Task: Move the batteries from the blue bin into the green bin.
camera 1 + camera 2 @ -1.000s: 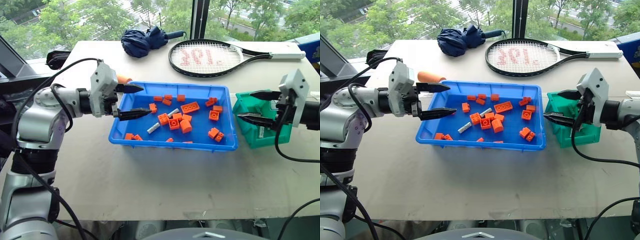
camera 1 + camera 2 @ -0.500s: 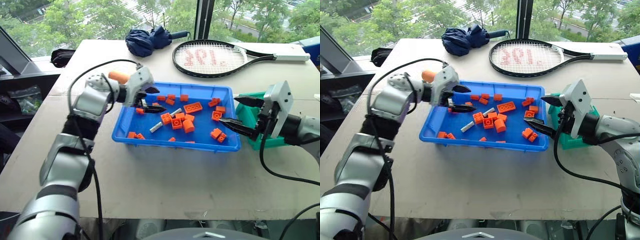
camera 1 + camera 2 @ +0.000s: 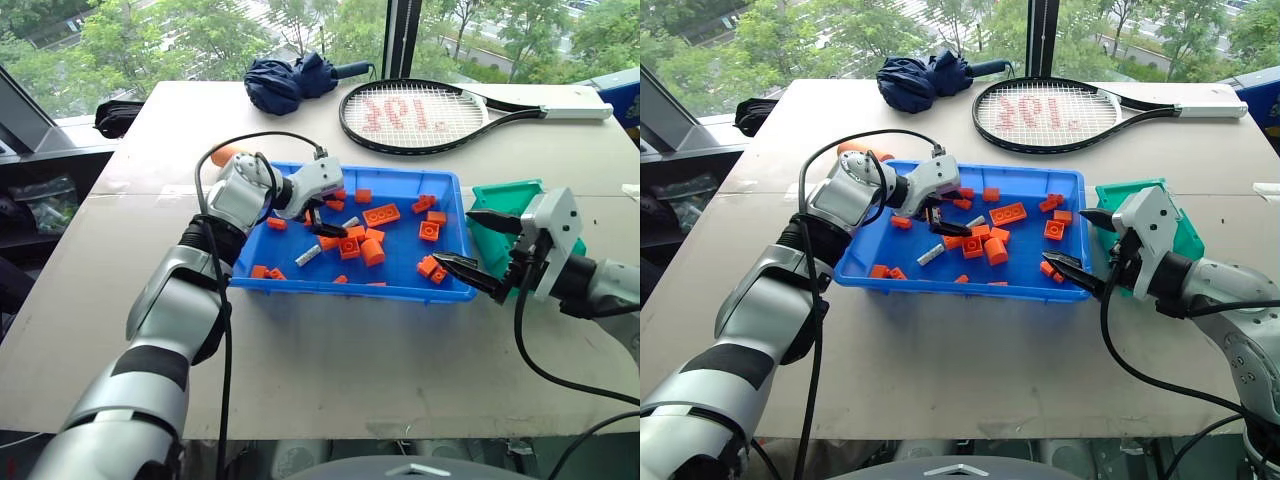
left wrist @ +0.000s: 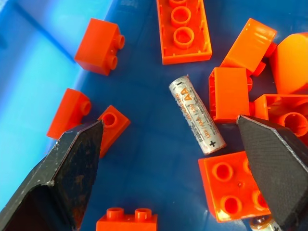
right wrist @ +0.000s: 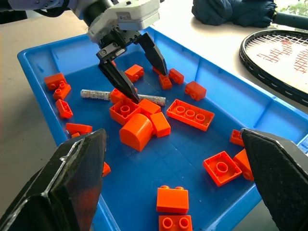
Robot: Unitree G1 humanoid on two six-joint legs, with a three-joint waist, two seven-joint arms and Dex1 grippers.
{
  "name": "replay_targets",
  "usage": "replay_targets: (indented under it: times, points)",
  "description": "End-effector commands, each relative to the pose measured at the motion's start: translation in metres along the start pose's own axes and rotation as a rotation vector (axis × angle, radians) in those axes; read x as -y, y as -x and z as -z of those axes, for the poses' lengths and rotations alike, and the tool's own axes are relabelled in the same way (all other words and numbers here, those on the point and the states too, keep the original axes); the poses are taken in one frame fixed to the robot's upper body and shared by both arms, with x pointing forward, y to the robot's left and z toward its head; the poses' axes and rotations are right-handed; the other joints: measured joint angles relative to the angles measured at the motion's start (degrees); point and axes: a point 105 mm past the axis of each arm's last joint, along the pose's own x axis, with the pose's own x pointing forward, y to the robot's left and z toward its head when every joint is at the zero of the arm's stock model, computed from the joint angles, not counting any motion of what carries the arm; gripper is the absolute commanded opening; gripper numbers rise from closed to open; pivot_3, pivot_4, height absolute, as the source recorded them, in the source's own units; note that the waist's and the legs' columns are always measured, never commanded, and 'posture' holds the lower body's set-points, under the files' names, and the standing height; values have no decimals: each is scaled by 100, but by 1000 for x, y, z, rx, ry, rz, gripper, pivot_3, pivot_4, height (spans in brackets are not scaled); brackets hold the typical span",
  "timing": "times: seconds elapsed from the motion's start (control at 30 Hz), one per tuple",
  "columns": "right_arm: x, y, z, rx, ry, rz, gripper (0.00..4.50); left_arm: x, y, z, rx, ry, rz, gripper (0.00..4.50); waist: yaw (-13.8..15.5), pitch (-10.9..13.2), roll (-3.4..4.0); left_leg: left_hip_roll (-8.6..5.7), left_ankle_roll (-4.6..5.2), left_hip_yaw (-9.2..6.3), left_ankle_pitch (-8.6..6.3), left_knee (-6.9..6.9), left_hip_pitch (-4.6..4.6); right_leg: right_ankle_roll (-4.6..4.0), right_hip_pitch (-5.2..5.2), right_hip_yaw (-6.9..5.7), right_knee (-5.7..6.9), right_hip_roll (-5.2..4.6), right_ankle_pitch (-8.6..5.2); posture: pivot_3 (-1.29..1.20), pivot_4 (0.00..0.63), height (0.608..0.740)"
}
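this looks like an upper-floor room set up for robot trials, more lab or office than home. a plain beige surface [image 3: 330,370] stands against tall windows [image 3: 200,30] that look down on treetops and a road. the odd mix on it, a tennis racket [image 3: 440,112], a folded navy umbrella [image 3: 290,80] and a blue bin [image 3: 250,262] of orange toy bricks [image 3: 382,214], reads as test props.

Glossy blue plastic bin [image 3: 255,262], shiny foil-wrapped metal battery [image 4: 197,114], smooth orange plastic bricks [image 4: 238,191], matt black jaws

silver batteries [image 4: 197,114] flat in blue bin [image 3: 290,283], green bin [image 3: 505,195] beside
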Motion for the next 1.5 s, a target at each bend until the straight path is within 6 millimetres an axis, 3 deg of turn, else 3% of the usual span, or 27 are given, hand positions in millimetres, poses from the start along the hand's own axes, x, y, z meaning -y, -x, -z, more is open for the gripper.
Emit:
replay_targets:
  times: [0.03, 0.37, 0.47, 0.67, 0.73, 0.87, 0.97, 1.17, 1.33, 1.5]
  points:
    - [1, 7, -11, 42, 42, 30, 4464, -7, 2, -1, -34, -33, -37, 4500, -3, 0, 0, 0, 0, 0, 0, 0, 1, 0, 0, 0, 1, 0, 0, 0, 150, 740]
    - [4, 10, -11, 39, 43, 39, 4464, -7, -19, 6, -92, -11, -37, 4500, 13, -1, -1, -2, 1, 0, 0, 2, 3, 0, 2, -1, 6, 1, 0, 0, 150, 740]
    - [4, 10, -11, 35, 43, 39, 4500, -4, -25, 6, -98, -15, -17, 3641, 13, -2, -2, -2, 1, -1, 0, 4, 5, 0, 7, -2, 5, 0, 0, 0, 150, 740]
    - [3, 13, -9, 25, 39, 52, 4500, 2, -29, 6, -89, -17, 24, 633, 7, -4, -2, -2, 1, -1, 0, 4, 6, 0, 7, -1, 7, 0, 0, 0, 150, 740]
    - [3, 14, -9, 24, 38, 56, 4500, 2, -28, 6, -86, -16, 26, 19, 1, -5, -2, -2, 1, -1, 0, 5, 7, 0, 7, -1, 7, 0, 0, 0, 150, 740]
    - [4, 15, -9, 25, 36, 61, 4500, -1, -20, 1, -46, 5, 28, 25, -3, -5, -2, -2, 1, -1, 0, 5, 7, 0, 7, -1, 8, 1, 0, 0, 150, 740]
    - [5, 16, -10, 26, 37, 63, 4500, -4, -10, -15, 25, 5, 41, 25, -5, -4, -2, -2, 1, -1, 0, 5, 7, 0, 7, -1, 8, 1, 0, 0, 150, 740]
    - [8, 25, -9, 9, 32, 81, 4500, -6, 3, -76, 230, -33, 29, 25, 52, -3, -4, -1, 1, -9, 0, 7, -3, 1, 6, -7, 4, -2, 0, 0, 150, 740]
    - [15, 38, -3, -30, 23, 148, 4500, 24, -14, -107, 291, -86, 137, 25, 112, -3, -4, -2, 0, -7, 0, 9, -3, 3, 7, -3, 4, -4, -1, 0, 150, 740]
    - [15, 50, 2, -66, 28, 190, 4500, 51, -41, -117, 290, -82, 231, 25, 98, -4, -2, -3, 1, 1, 0, 9, 4, 3, 7, 4, 7, -1, -2, 0, 150, 740]
